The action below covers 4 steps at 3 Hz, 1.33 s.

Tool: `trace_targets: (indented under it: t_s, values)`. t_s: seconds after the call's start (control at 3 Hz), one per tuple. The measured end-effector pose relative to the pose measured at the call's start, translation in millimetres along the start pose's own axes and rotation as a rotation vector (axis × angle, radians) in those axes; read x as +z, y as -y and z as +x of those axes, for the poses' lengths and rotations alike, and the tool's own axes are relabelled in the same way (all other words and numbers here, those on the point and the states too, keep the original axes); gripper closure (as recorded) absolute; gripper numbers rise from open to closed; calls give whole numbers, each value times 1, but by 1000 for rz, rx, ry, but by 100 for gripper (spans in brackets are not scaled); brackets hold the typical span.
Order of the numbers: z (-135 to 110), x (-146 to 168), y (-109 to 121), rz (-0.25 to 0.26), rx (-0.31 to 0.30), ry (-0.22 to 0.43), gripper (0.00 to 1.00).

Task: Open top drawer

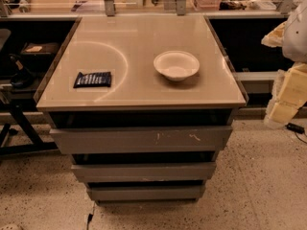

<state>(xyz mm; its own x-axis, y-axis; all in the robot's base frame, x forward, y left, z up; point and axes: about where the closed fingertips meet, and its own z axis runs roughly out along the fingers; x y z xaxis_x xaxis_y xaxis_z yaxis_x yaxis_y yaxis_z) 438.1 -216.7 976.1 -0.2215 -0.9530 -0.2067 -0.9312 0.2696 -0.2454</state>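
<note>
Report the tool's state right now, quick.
Tool: at the right edge of the view, beside the cabinet and not touching the top drawer; it is open.

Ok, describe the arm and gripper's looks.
The arm, at the right edge, is a smooth, rounded white shell. Just below it, the gripper is pale cream-yellow and blocky, with flat faces and squared corners. No markings or cables show on either.

Floor (144, 217) before top drawer (141, 139) free; gripper (283, 110) well right.
</note>
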Motion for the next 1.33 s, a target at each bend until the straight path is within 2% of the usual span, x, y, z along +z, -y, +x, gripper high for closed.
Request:
trace_targets:
  t_s: [0.33,0.67,1.33]
  values:
    - [0,0,0,0,0,0,0]
    - [0,22,-19,-36,3,18,0]
    - [-9,118,-87,-183,16,57,0]
